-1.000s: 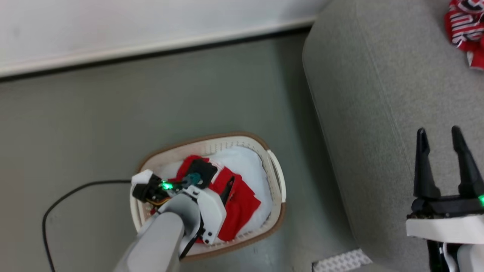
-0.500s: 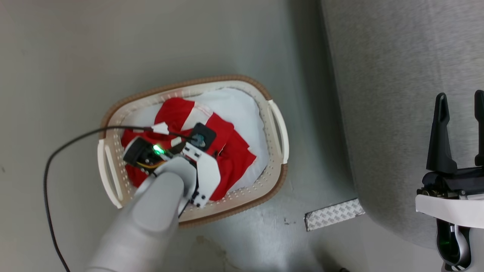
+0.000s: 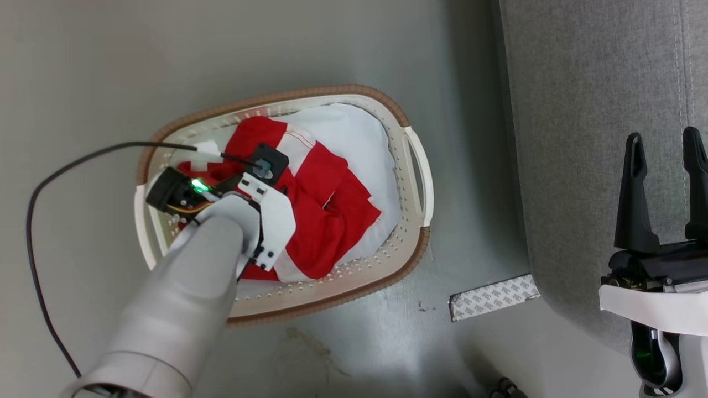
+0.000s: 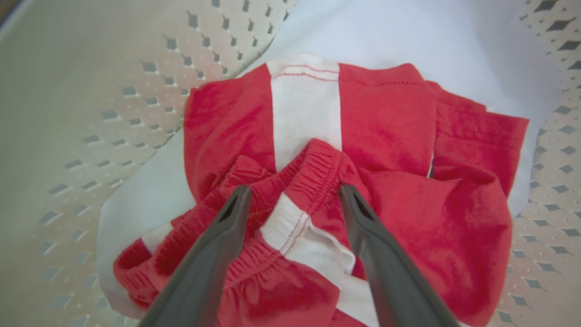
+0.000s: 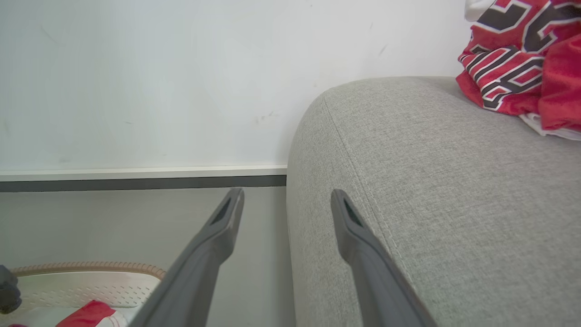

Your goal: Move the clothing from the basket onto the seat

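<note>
Left jaws: apart, clamped on nothing. My two fingers point(image 4: 211, 254) stand either side of a gathered elastic waistband fold. I cannot tell whether the tips touch the cloth.
Right jaws: apart and empty, fingers point(image 3: 633, 210) pointing up the head view over the seat point(image 3: 581, 138).
Clothing in basket: one red garment with white stripes point(image 4: 386, 118), crumpled, lying on a plain white cloth point(image 3: 354, 132) inside the basket point(image 3: 332, 90).
Clothing on seat: a red jersey point(image 5: 513, 68) with black-and-white lettering lies on the upholstery. It is cut off by the top and right edges of the right wrist view, so its full extent is not readable.
Basket position: on the grey floor point(image 3: 110, 66), near the seat's side but apart from it.
Hidden: in the head view my left forearm point(image 3: 182, 298) and wrist cover the basket's near left part, some of the striped garment, and my own left fingers.
Cable: a black cable point(image 3: 44, 193) runs from my left wrist across the floor and passes behind the forearm.
Floor marking: a pale patterned strip point(image 3: 492, 297) lies at the seat's corner.
Unidentified: a small dark object point(image 3: 506, 389) at the bottom edge of the head view, cut off, too little showing to name.
</note>
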Tool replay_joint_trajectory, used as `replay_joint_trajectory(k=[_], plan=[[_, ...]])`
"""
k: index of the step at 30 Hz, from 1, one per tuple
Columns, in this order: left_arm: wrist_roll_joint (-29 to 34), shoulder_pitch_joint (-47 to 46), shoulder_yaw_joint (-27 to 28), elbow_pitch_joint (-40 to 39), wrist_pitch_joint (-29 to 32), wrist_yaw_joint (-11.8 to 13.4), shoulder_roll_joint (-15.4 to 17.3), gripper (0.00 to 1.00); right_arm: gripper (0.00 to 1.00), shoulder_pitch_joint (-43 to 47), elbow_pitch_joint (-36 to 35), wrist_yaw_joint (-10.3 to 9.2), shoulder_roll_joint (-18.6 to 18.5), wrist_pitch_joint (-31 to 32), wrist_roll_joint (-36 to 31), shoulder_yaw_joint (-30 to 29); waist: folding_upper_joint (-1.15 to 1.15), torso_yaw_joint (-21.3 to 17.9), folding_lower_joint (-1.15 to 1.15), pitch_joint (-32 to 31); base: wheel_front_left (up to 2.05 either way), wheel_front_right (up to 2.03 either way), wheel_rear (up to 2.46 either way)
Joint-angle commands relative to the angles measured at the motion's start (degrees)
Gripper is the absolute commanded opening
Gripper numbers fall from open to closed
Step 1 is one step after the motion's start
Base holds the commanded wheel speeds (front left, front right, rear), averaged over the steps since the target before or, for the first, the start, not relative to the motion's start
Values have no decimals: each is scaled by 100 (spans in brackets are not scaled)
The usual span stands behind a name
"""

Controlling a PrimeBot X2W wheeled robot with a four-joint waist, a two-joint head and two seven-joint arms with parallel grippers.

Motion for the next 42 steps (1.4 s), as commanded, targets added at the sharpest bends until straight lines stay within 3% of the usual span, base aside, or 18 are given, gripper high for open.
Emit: replay_joint_trajectory(k=[1,12,13,14,15,21,26,34,42], plan=[[38,-129,-30,102,-12,-19,102,100,100,-82,-18,-12,-1,5,75,16,0,-44,-1,79,0,0,0],[66,-315,-260,523,90,-157,67,100,100,-67,-17,-12,-1,5,117,85,0,-83,-1,285,0,0,0],[110,-328,-308,546,75,-155,68,87,100,-82,-24,-12,-1,5,116,97,0,-88,-1,300,0,0,0],[149,-327,-362,580,81,-172,76,47,100,-100,-29,-12,-1,5,119,100,0,-91,-1,311,0,0,0],[186,-322,-432,611,86,-189,81,0,100,-113,-34,-12,-1,5,120,102,0,-93,-1,319,0,0,0],[28,-195,-510,678,-144,-252,-8,0,100,-58,31,-12,-1,5,19,24,0,-1,-1,188,0,0,0],[-404,76,-286,616,-594,-303,-119,0,100,-12,130,-12,-3,5,-7,-15,0,163,-1,-293,0,0,0],[-993,761,-127,378,-1304,-367,-174,0,100,255,458,-13,-4,5,-43,-131,0,505,-1,-1514,0,0,0],[-1697,1628,-152,-271,-1622,-413,-180,0,100,756,865,-13,-5,5,-119,-212,0,796,-1,-2880,0,0,0]])
